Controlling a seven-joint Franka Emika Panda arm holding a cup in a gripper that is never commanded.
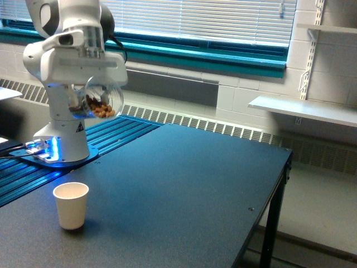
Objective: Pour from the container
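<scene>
While my tool [92, 84] grips the clear plastic cup [99, 102] of brown pieces, tilted high above the white paper cup [71, 205] on the tabletop [184, 184], I judge it light, thin-walled and crushable, best held around its body.

Dark bench [184, 184], matte top, one leg visible at the exterior view's right. White paper cup [71, 205] stands upright near the front left edge. Robot base [61, 146] sits on blue ribbed panel [83, 145] at far left.
</scene>
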